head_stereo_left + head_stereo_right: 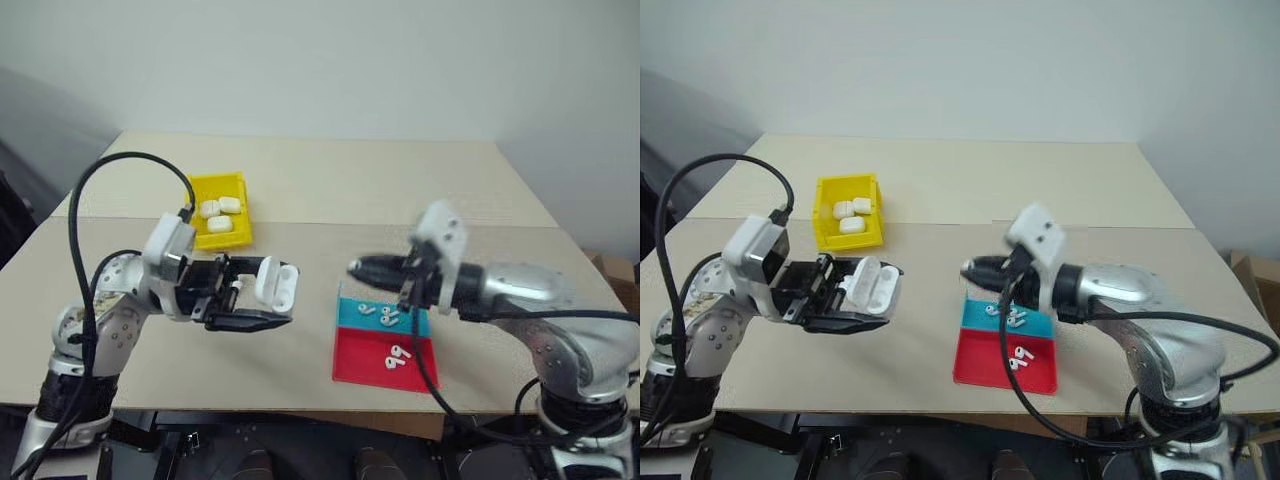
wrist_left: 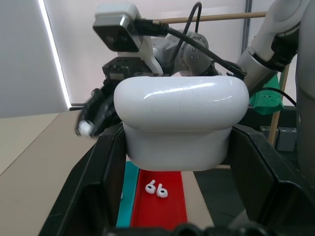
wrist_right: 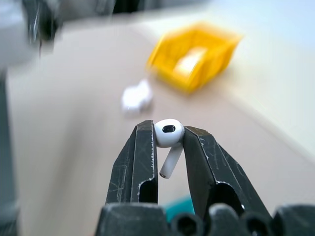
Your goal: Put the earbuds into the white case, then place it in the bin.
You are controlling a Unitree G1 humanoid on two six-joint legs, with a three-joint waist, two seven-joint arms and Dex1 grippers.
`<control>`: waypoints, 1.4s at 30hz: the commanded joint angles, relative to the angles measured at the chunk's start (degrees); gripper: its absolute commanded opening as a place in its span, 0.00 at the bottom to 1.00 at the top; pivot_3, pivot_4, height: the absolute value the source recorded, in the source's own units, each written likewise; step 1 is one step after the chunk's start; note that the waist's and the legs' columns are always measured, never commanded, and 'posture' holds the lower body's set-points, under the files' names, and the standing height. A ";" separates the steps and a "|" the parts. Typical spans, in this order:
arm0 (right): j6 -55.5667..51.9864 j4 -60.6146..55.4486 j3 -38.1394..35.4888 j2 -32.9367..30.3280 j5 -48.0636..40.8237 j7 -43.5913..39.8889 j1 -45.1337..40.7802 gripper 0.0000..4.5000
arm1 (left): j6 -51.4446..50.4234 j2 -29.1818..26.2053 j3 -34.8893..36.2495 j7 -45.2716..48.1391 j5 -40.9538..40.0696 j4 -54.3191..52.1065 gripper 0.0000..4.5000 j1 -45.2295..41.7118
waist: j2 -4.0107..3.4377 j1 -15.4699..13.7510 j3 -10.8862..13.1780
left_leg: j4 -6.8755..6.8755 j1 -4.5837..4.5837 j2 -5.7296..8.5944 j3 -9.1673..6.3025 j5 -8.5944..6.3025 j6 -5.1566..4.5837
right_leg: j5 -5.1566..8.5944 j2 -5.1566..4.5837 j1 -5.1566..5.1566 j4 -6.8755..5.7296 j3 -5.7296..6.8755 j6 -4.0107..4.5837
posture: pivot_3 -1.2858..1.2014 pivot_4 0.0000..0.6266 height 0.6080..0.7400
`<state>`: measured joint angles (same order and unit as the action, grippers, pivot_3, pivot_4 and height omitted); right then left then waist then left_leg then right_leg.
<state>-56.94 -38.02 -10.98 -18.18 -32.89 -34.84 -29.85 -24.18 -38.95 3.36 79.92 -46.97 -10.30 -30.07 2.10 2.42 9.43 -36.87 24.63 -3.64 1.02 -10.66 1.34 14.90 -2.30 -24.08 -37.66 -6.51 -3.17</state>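
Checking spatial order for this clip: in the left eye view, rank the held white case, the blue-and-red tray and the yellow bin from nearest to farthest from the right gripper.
1. blue-and-red tray, just below the right gripper.
2. white case, to its left, clamped in the left gripper.
3. yellow bin, far left, toward the back.

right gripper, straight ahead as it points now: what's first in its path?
Probably the glossy white open earbud case held in the left gripper. The right gripper, shut on a tiny white stemmed earbud, points toward it; depth unclear.

Blurred: yellow bin (image 3: pixel 196 55) and white case (image 3: pixel 136 97) in right wrist view. Too small to count surely: earbuds (image 1: pixel 398 355) on tray (image 1: pixel 352 362). Hidden: case's lower part between left gripper (image 2: pixel 178 216) fingers.
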 commanded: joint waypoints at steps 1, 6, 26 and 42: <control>4.15 -2.17 -3.10 4.70 -4.87 5.30 -1.72 0.14 | -2.49 0.19 -1.55 -1.28 0.85 0.60 0.62 -3.42 | -0.01 0.25 0.00 | 0.00 0.00 0.00 0.00 0.00 0.00 | -0.01 0.00 0.01 -0.01 -0.01 0.00 | 0.52 0.24 1.00; 6.60 -1.62 -0.48 8.21 -12.91 4.46 -2.82 0.14 | -4.33 1.42 -2.89 -1.07 1.61 3.67 0.62 -7.37 | -0.03 0.39 0.00 | 0.04 -0.01 -0.08 -0.04 0.00 -0.01 | 0.00 0.10 -0.01 -0.01 0.01 0.02 | 0.52 0.24 1.00; 15.86 0.01 13.48 2.85 -6.08 5.77 -1.04 0.14 | -4.20 3.66 -2.50 2.76 2.91 6.03 0.62 -10.92 | -0.03 0.21 0.00 | 0.04 0.00 -0.08 -0.04 0.00 0.00 | 0.00 0.09 0.00 0.00 0.02 0.04 | 0.52 0.24 1.00; 19.43 1.09 15.79 -1.48 -2.93 3.89 0.37 0.14 | -3.26 4.31 -1.96 2.70 3.45 6.05 0.62 -10.86 | -0.03 0.19 0.00 | 0.03 0.00 -0.08 -0.04 0.00 -0.01 | 0.00 0.09 0.00 0.00 0.02 0.04 | 0.52 0.24 1.00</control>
<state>-38.19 -36.98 3.98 -19.09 -36.66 -30.87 -29.98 -28.72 -34.92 -0.07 82.14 -42.53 -2.90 -39.45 2.07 2.62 9.43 -36.84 24.63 -3.71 0.98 -10.66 1.33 14.90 -2.21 -24.09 -37.65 -6.50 -3.14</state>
